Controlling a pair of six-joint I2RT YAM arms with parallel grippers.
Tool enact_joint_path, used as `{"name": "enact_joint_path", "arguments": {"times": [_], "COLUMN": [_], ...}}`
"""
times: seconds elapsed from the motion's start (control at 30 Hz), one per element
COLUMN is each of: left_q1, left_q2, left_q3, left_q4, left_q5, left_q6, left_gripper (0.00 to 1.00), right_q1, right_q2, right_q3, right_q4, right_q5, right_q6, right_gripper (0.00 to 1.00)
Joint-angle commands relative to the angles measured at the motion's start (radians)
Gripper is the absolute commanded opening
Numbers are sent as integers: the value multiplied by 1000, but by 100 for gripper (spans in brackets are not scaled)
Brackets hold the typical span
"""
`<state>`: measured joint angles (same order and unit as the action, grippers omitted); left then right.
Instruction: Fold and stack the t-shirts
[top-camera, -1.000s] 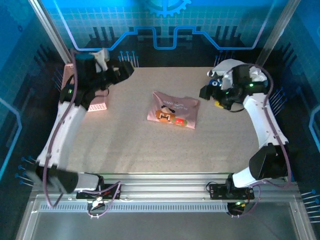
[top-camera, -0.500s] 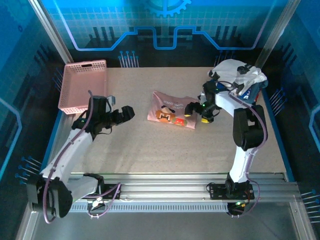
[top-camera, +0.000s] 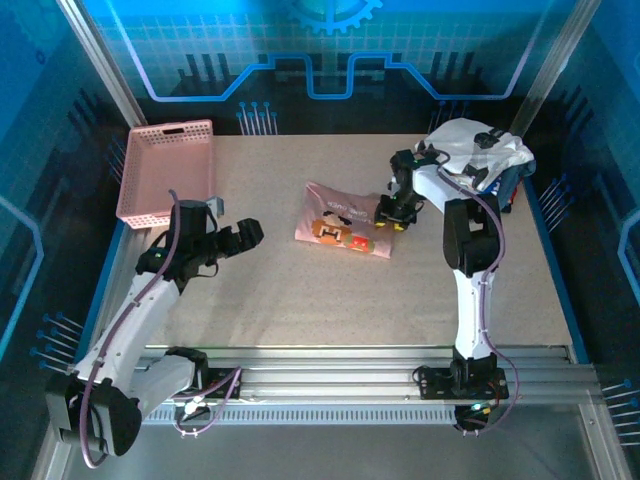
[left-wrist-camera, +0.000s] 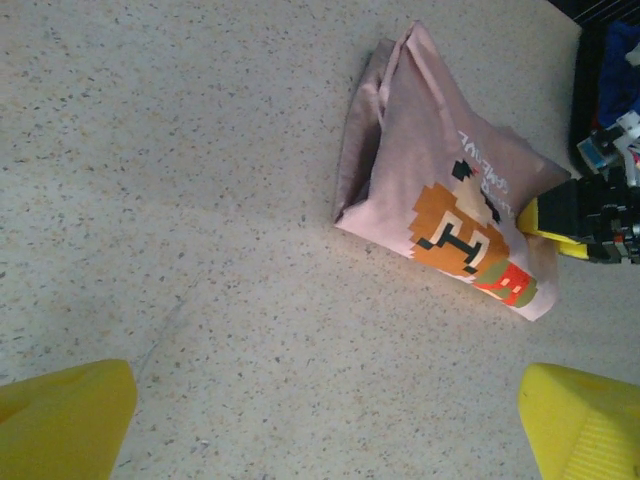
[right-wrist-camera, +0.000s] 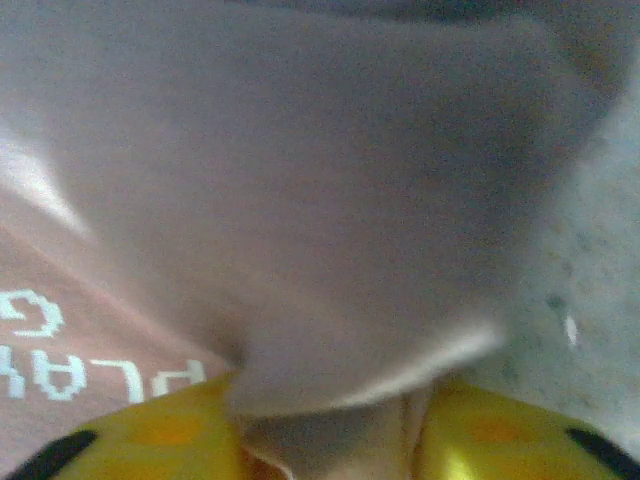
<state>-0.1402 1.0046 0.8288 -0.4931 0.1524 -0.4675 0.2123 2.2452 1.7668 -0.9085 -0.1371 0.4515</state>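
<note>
The dusty-pink t-shirt (top-camera: 345, 222) lies folded in the middle of the table, its orange, white and dark print (left-wrist-camera: 468, 228) facing up. My right gripper (top-camera: 390, 217) sits at the shirt's right edge. Up close, its yellow fingers (right-wrist-camera: 150, 440) straddle a fold of the pink cloth (right-wrist-camera: 300, 230), and the right gripper (right-wrist-camera: 330, 440) is still closing on it. My left gripper (top-camera: 250, 235) hovers open over bare table, left of the shirt, and the left gripper (left-wrist-camera: 330, 420) holds nothing. A white t-shirt with dark patches (top-camera: 480, 150) lies heaped at the back right.
A pink lattice basket (top-camera: 165, 170) stands at the back left corner. Dark blue cloth (left-wrist-camera: 622, 70) shows beside the white heap. The table (top-camera: 300, 290) has bare surface in front of the pink shirt. Metal rails run along the near edge.
The left arm came down from the basket to the table left of the shirt. The right gripper moved left to the pink shirt's right edge and began closing on the cloth.
</note>
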Motion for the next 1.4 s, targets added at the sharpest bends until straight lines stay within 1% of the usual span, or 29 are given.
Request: {"name": "enact_joint_path", "arguments": {"times": [0.0, 0.07, 0.17, 0.37, 0.43, 0.67, 0.73, 0.8, 0.9, 1.0, 1.1, 1.37], "left_q1": [2, 1, 2, 2, 2, 3, 2, 2, 2, 2, 2, 2], "left_q2": [-34, -44, -40, -2, 15, 54, 61, 67, 70, 74, 80, 95], "left_q3": [13, 19, 31, 27, 26, 16, 16, 15, 12, 4, -2, -24], "left_q4": [-21, -10, 2, 44, 57, 99, 100, 100, 106, 119, 127, 150], "left_q5": [-23, -29, -26, -16, -9, 9, 11, 15, 12, 15, 13, 13], "left_q6": [36, 36, 31, 17, 11, -10, -10, -5, -4, -3, -7, -13], "left_gripper": [99, 99, 99, 99, 99, 99, 99, 99, 99, 99, 99, 99], "right_q1": [30, 33, 33, 36, 37, 51, 62, 72, 79, 75, 54, -24], "right_q2": [62, 66, 34, 6, 9, -13, -23, -10, 33, 63, 76, 67], "right_q3": [65, 114, 179, 336, 377, 408, 439, 514, 681, 819, 917, 954], "right_q4": [27, 11, 5, -40, -56, -43, -40, -73, -151, -183, -191, -118], "right_q5": [44, 71, 123, 202, 210, 220, 233, 249, 277, 290, 260, 162], "right_q6": [-23, -35, -53, -122, -143, -182, -206, -228, -253, -266, -241, -145], "right_gripper": [21, 9, 0, 0, 0, 0, 0, 0, 0, 0, 0, 0]}}
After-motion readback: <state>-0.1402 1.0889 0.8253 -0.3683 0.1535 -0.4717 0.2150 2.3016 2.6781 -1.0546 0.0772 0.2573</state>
